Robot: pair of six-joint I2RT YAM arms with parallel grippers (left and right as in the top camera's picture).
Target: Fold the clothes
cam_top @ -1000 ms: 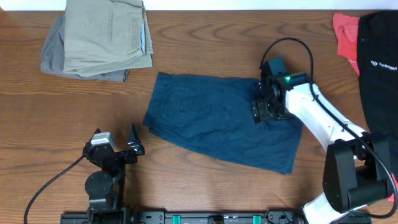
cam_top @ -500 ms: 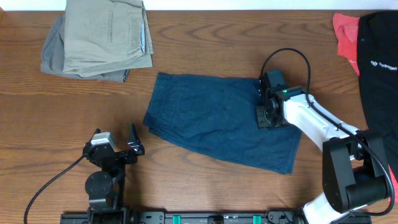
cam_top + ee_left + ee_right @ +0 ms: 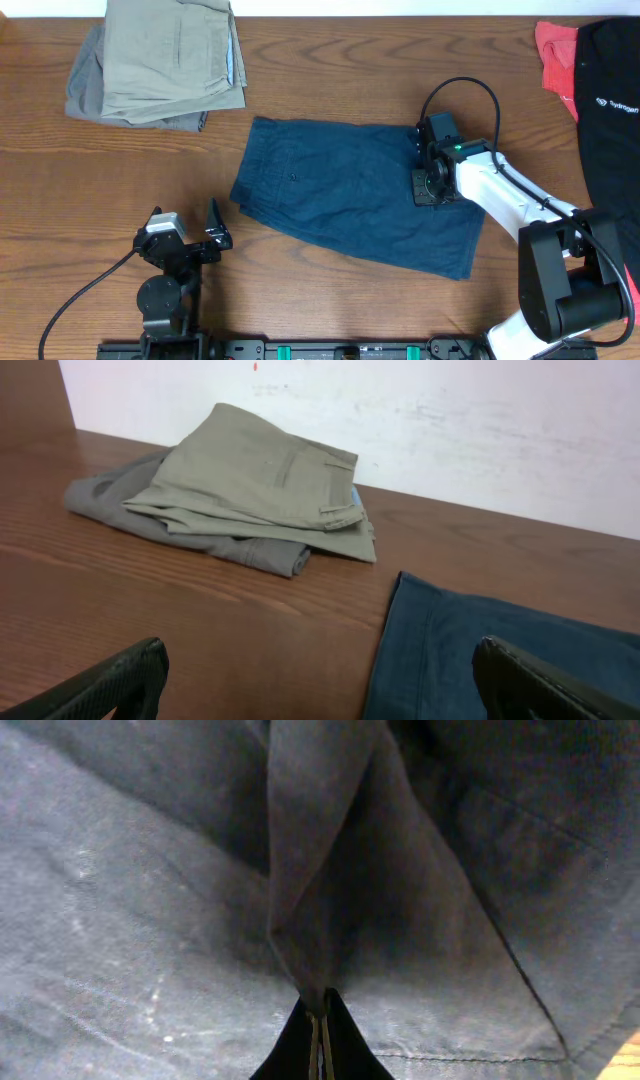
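Observation:
Dark navy blue shorts (image 3: pixel 350 195) lie spread flat in the middle of the table. My right gripper (image 3: pixel 427 187) presses down on their right side, near the upper right corner. In the right wrist view its jaws are shut (image 3: pixel 319 1020) on a raised pinch of the navy cloth (image 3: pixel 310 900). My left gripper (image 3: pixel 212 235) hovers well above the table at the front left, off the shorts, wide open with nothing between its fingers (image 3: pixel 110 685); the shorts' left edge (image 3: pixel 440 650) lies ahead of it to the right.
A folded khaki garment (image 3: pixel 170 55) lies on a grey piece (image 3: pixel 85 90) at the back left. A black garment (image 3: pixel 610 100) and a coral-red piece (image 3: pixel 555 50) lie at the right edge. A white wall (image 3: pixel 400 420) bounds the far side of the table.
My right gripper has come down slightly on the shorts, then shut on a fold of the cloth. The left arm has not moved.

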